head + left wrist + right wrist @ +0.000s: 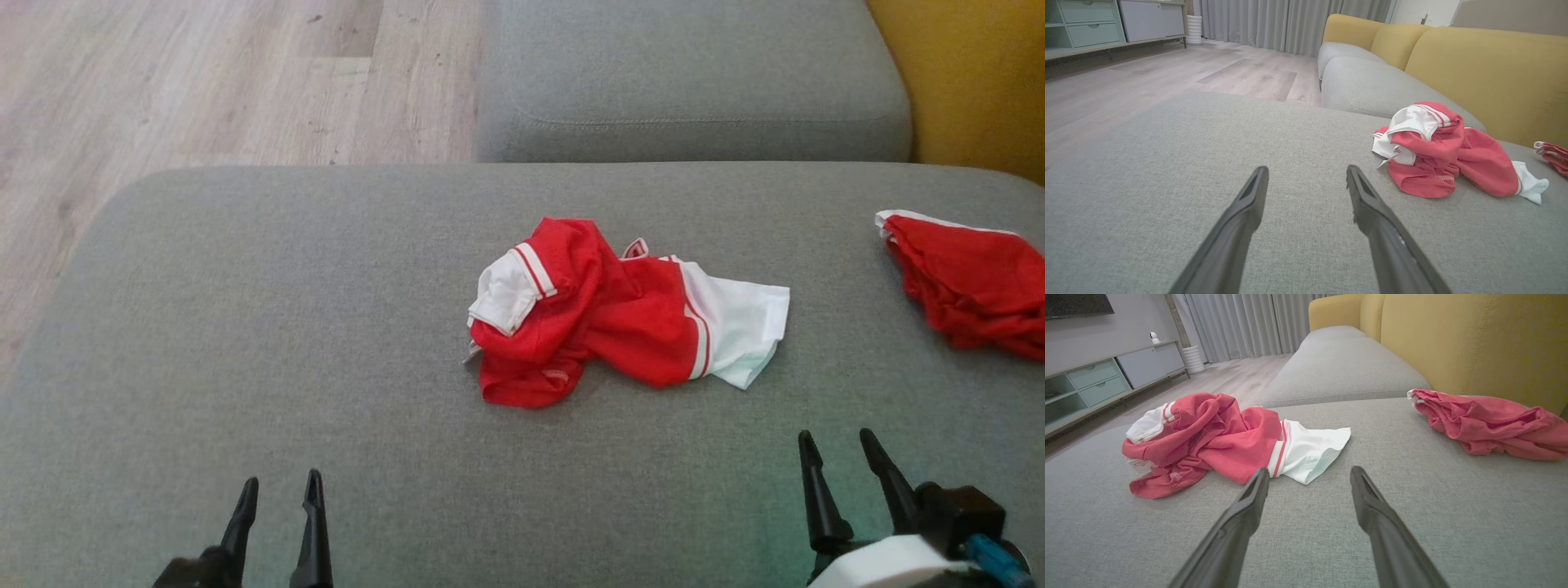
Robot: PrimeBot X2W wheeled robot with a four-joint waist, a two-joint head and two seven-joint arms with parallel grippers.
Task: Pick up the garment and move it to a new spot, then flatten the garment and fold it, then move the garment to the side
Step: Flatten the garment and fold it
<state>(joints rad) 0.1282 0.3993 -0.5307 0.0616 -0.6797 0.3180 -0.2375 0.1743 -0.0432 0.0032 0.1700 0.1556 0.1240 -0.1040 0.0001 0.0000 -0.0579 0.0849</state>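
The garment [620,314], a red shirt with white striped sleeves, lay crumpled near the middle of the grey sofa cushion [245,327], well ahead of both my pincers. My left pincer [281,479] and right pincer [836,435] were spread wide and empty, apart from the cloth.

I judged the shirt light, thin and limp. It would sag and drape from any single hold, though the weave looked unlikely to slip. The white sleeve [739,327] on my right pincer's side lay flat and clear of the heap, so it looked the easiest edge to pinch. The bunching hid the neckline, the hem and most of the shirt's outline. A second red garment [971,286] lay further right, cut off by the edge of the head view.
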